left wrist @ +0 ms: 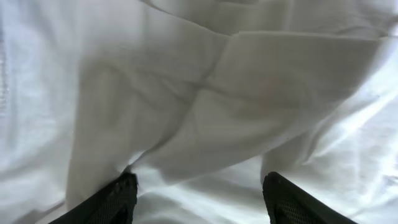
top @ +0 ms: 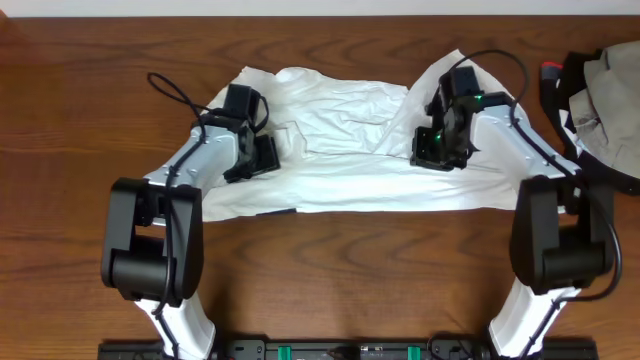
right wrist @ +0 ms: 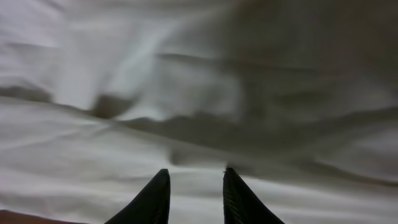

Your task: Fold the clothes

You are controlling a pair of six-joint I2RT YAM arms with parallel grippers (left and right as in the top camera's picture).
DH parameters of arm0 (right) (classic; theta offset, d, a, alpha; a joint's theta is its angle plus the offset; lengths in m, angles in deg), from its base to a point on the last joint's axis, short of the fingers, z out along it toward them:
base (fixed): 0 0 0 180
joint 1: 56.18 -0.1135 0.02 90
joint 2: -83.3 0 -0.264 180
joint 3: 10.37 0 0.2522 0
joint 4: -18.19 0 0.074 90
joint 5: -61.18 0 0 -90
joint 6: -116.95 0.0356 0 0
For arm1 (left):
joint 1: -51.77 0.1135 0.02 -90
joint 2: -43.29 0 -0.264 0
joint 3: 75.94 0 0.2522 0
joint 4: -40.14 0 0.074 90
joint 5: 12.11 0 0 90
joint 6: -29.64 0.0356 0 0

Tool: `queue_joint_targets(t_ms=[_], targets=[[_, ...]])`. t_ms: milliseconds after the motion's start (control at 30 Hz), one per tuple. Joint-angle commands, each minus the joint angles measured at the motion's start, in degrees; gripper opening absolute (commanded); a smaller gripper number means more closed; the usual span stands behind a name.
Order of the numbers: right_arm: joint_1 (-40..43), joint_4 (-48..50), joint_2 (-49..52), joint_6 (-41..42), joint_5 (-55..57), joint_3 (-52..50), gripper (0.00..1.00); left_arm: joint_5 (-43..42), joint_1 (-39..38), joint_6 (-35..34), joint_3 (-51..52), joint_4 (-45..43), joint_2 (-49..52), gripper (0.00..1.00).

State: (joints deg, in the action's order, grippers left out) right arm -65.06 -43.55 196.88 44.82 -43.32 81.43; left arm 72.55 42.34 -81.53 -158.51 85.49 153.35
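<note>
- Shirt [top: 340, 150] lies spread and wrinkled on the table [top: 330, 260], bunched along its far part, already folded over lengthwise.
- Left gripper [left wrist: 205, 202] is low over the shirt's left side, fingers spread wide, holding nothing.
- Right gripper [right wrist: 194, 193] is down on the shirt's right side, fingers drawn near each other with a narrow gap. It may be nipping a crease, but the view does not settle it.
- Step, likely: taking hold for the next fold.
- Next move calls for a firm pinch on both sides, then an even lift and carry across.

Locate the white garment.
Overhead, the white garment lies spread across the middle of the table, toward its far edge, left of the grey bundle at the right edge.
</note>
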Motion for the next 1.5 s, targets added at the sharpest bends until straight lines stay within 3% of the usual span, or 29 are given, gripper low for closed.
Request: queue_joint_targets(t_ms=[0, 933, 1200, 1300, 1467], targets=[[-0.31, -0.22, 1.14, 1.40, 0.98, 0.28, 0.27, 4.96, 3.45, -0.28, 0.24, 0.44, 1.16, 0.68], [-0.28, -0.87, 1.18, 1.42, 6.67, -1.60, 0.38, 5.01, 21.88, 0.55, 0.24, 4.39, 1.16, 0.68], [0.13, -1.27, 1.18, 1.44, 10.73, -1.60, 0.46, 4.98, 26.45, 0.28, 0.24, 5.53, 1.16, 0.68], [0.90, -0.90, 1.16, 1.64, 11.41, -1.27, 0.38, 4.94, 27.43, -0.55, 0.24, 5.84, 1.16, 0.68], [0.72, -3.67, -0.83, -0.17, 9.84, 1.42, 0.15, 4.96, 27.69, -0.55, 0.24, 5.86, 1.16, 0.68]])
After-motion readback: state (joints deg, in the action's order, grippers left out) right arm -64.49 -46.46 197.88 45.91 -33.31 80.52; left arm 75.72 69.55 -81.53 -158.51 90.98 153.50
